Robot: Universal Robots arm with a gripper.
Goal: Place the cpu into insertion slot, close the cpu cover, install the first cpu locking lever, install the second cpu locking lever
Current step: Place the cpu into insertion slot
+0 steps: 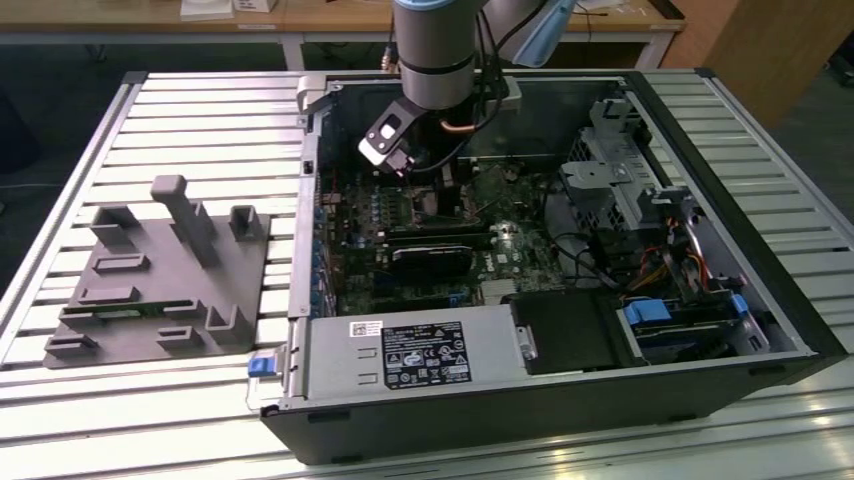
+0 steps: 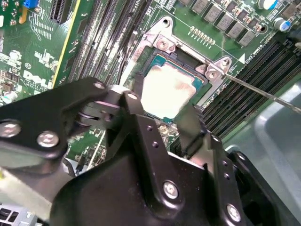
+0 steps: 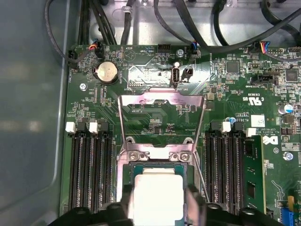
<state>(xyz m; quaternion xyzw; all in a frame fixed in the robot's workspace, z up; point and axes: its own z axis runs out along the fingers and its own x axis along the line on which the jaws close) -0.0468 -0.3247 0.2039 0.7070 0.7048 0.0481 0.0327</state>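
Looking past the tool point(image 3: 160, 207), first wrist view catches the open cpu cover point(image 3: 162, 99).

Cpu point(image 3: 159, 195), insertion slot point(image 3: 141, 155), cpu cover point(image 3: 161, 99): one apiece (three things total).

The cpu point(image 3: 158, 190), a small flat sq. chip w/ pale silver-beige metal top and thin green edge, lies level betw. the jaws of the gripper point(image 3: 159, 202), which do not yet press on its edges. It sits in the insertion slot point(image 3: 136, 154), a sq. socket w/ silvery screwed rim, right under the jaw tips. The cpu cover point(image 3: 162, 99), a thin metal frame w/ big sq. window, is swung open just beyond the jaw tips. A thin wire locking lever point(image 2: 263, 92) slants away from a rim corner, outside one jaw.
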